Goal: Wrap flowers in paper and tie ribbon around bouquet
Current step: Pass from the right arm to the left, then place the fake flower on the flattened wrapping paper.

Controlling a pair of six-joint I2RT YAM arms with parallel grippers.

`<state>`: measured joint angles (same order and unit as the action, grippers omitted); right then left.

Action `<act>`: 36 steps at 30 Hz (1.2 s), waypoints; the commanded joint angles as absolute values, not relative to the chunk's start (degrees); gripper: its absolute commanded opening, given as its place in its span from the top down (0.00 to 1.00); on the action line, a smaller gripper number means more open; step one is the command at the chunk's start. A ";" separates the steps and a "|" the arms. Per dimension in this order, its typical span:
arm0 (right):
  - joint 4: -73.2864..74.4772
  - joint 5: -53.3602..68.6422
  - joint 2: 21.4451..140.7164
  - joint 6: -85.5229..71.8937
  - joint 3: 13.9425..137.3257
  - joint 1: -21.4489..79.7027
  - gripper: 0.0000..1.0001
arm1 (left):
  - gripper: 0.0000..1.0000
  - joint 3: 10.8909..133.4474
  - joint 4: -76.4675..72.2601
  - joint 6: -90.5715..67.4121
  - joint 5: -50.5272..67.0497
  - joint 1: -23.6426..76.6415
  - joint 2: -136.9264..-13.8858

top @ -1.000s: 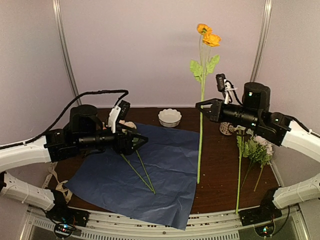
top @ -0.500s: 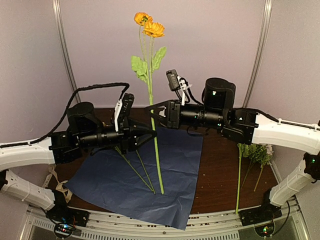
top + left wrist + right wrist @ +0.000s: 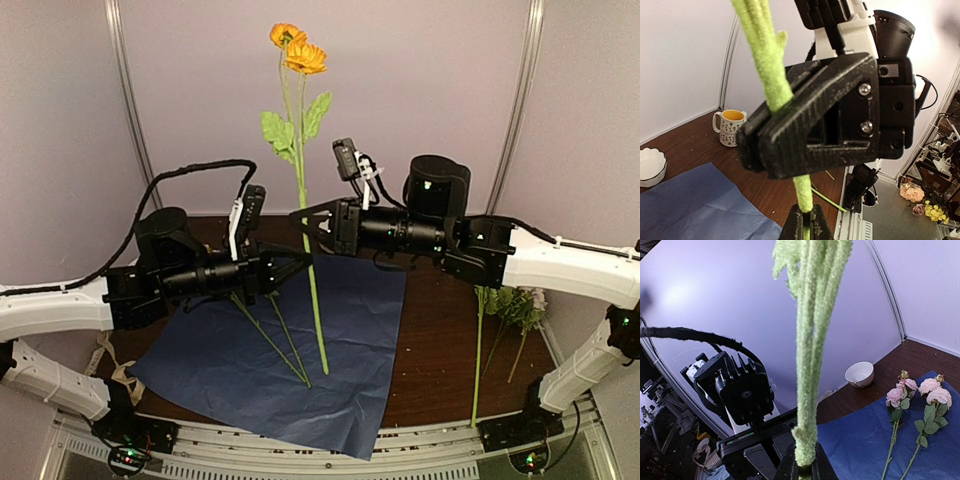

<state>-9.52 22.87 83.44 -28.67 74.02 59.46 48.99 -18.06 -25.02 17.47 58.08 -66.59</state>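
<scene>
Currently I see the tall orange flower standing upright at mid-frame in the overhead view. Its blooms are near the top edge and its lower end hangs over the paper, the dark blue sheet spread across the lower centre of the table. My right gripper reaches in from the right and is clamped on the green stem partway up, under the leaves. My left gripper comes from the left with its jaws pinched on the same stem just below. The left wrist view shows its fingertips tight on the fuzzy stem at the bottom edge, with the right gripper's black fingers directly above. Two pink roses lie flat on the paper, at the lower right of the right wrist view. More flowers lie on the bare wood at the right of the overhead frame. The ribbon trails at the lower left, beside the paper. A white bowl and a mug sit at the left of the left wrist view.
</scene>
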 commanded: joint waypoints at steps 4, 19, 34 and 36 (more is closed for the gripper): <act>-1.78 13.73 81.98 -26.46 76.34 58.70 0.42 | 1.00 46.29 -21.61 -30.82 10.58 57.98 -64.97; 17.13 -4.77 75.02 -26.56 72.59 50.98 0.27 | 1.00 30.05 -13.72 -65.19 8.77 37.43 -72.78; 21.00 -6.11 73.06 -28.52 68.60 47.16 0.27 | 1.00 35.17 -18.51 -67.27 14.38 36.26 -88.67; 22.41 -7.03 72.99 -29.13 68.49 46.52 0.27 | 1.00 35.49 -18.78 -67.25 14.83 36.13 -89.61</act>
